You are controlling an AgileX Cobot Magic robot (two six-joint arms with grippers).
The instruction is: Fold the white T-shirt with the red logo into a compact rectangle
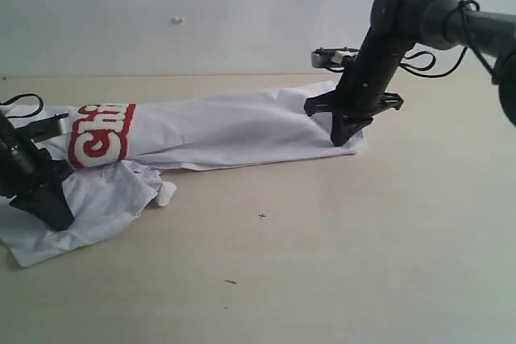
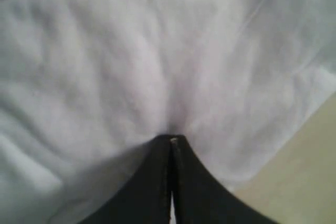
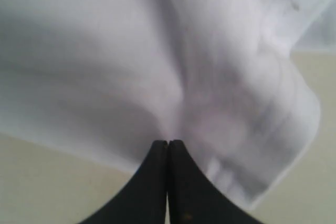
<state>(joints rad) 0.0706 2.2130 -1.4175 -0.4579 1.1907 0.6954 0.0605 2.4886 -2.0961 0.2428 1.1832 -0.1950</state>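
Both of my tools are closed tight, each with a pinch of cloth drawn up between its tips. My left tool has the rumpled loose part of the white T-shirt, and my right tool has the opposite end. The shirt lies on the bench as a long band, with the red logo showing near the left end. I judge the lengthwise fold to be about half made, since the slack cloth by my left tool is not yet tucked in. The next move calls for raising both ends together, keeping the band taut, and laying the loose side over without pulling the logo end askew.
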